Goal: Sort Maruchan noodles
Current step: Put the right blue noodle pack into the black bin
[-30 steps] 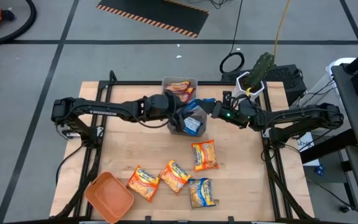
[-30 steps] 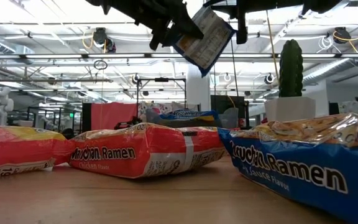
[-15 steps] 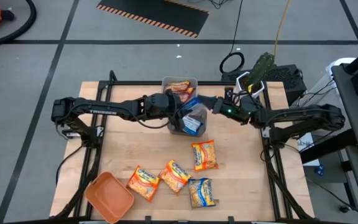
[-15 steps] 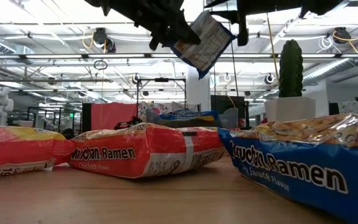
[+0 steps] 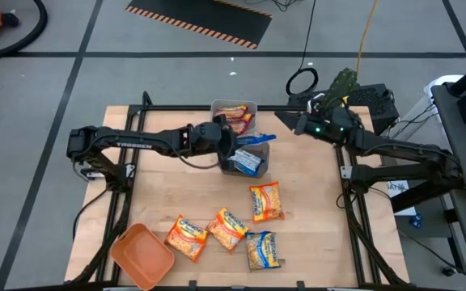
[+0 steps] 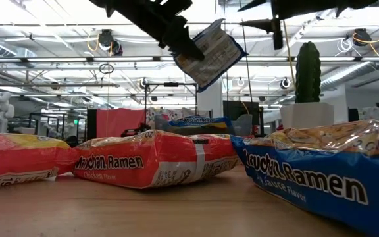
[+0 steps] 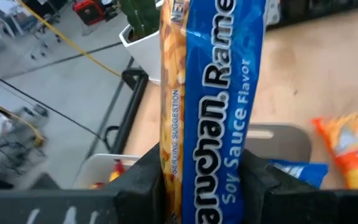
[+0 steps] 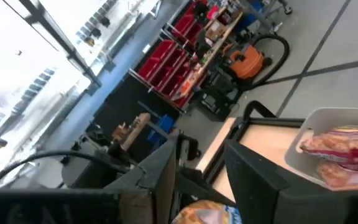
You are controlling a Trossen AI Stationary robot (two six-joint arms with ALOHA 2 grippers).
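The left end effector is clamped on a blue crinkly plastic ramen packet; the right end effector stands apart, empty

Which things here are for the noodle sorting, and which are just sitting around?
For the job:
- blue noodle packet held in the left claw
- four noodle packets loose on the table
- grey bin with orange packets in it
- clear bin with a blue packet inside
- orange tray

Just sitting around:
- cactus in a white pot
- right claw, empty, off to the side
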